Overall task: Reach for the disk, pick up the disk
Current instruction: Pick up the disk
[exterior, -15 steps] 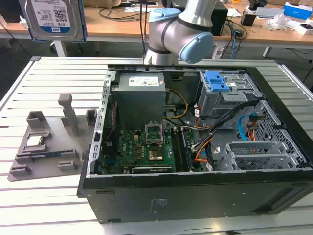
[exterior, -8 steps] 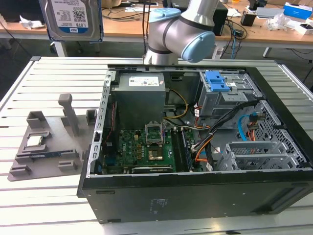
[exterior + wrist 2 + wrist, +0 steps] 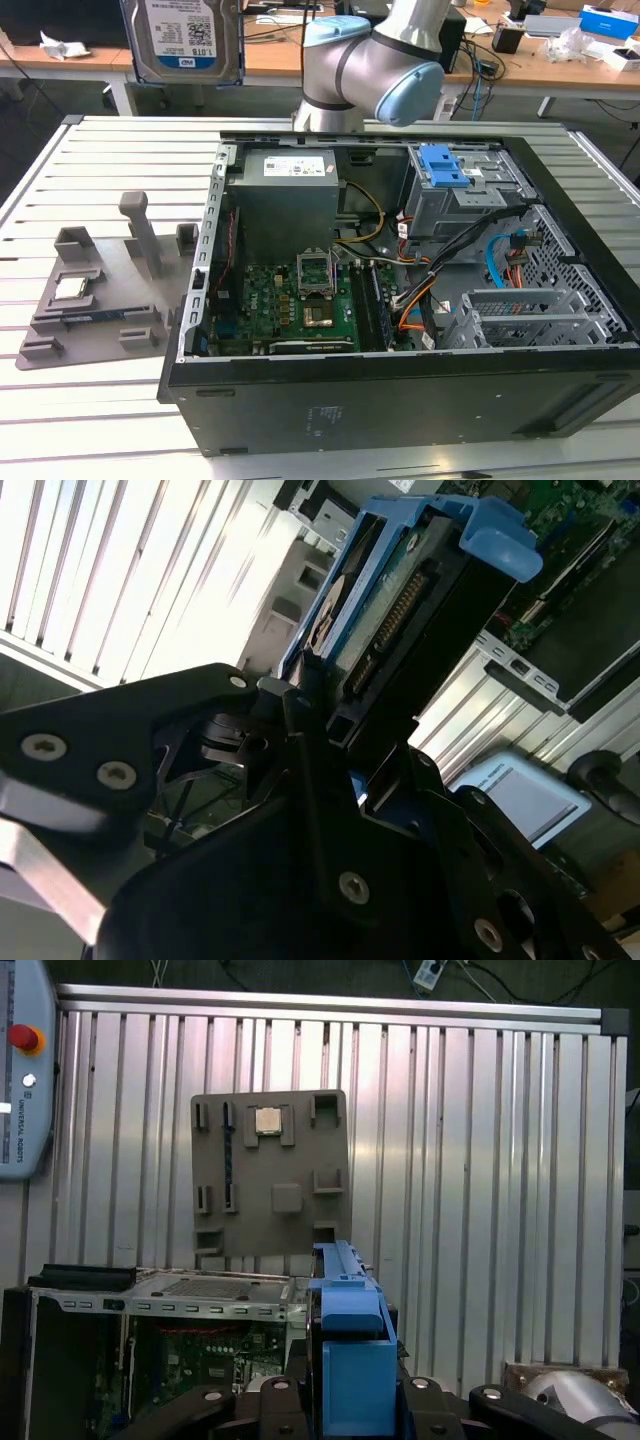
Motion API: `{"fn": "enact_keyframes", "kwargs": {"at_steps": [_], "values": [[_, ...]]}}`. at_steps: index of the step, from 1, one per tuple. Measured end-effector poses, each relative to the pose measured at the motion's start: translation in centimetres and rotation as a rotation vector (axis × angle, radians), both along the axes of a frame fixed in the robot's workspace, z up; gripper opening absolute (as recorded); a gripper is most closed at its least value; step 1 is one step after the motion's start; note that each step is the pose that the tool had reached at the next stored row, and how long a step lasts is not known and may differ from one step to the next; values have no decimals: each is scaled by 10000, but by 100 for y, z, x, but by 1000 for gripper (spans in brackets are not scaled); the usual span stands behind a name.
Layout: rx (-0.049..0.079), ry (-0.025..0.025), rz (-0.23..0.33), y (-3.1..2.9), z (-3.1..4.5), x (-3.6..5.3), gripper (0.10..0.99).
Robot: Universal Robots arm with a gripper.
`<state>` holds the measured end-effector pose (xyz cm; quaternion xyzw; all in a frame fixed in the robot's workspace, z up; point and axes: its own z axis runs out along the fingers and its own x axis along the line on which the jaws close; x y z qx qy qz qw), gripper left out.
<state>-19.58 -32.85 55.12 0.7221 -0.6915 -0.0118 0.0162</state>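
Note:
The disk (image 3: 185, 40), a silver-grey hard drive with a white-and-blue label, hangs high above the table at the exterior view's top left, over the back edge of the slatted table. In the second wrist view its connector edge and blue frame (image 3: 400, 610) stand between the black jaws of my gripper (image 3: 340, 730), which is shut on it. In the first wrist view the blue frame of the disk (image 3: 350, 1340) rises edge-on from the gripper (image 3: 350, 1410), well above the table.
An open computer case (image 3: 400, 380) lies on the slatted table (image 3: 100, 420), with a bare blue bracket (image 3: 445, 165) on its drive cage. A grey fixture tray (image 3: 90, 300) with a small silver chip (image 3: 68, 288) sits at the exterior view's left. A teach pendant (image 3: 20, 1070) lies beside the table.

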Motion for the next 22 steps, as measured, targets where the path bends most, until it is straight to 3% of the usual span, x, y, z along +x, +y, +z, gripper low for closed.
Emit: {"fn": "enact_keyframes", "kwargs": {"at_steps": [9,12,22], "values": [[0,0,0,0,0,339,365],[1,-1,-1,0,-1,501,365],[-1,0,-1,0,0,862,365]]}}
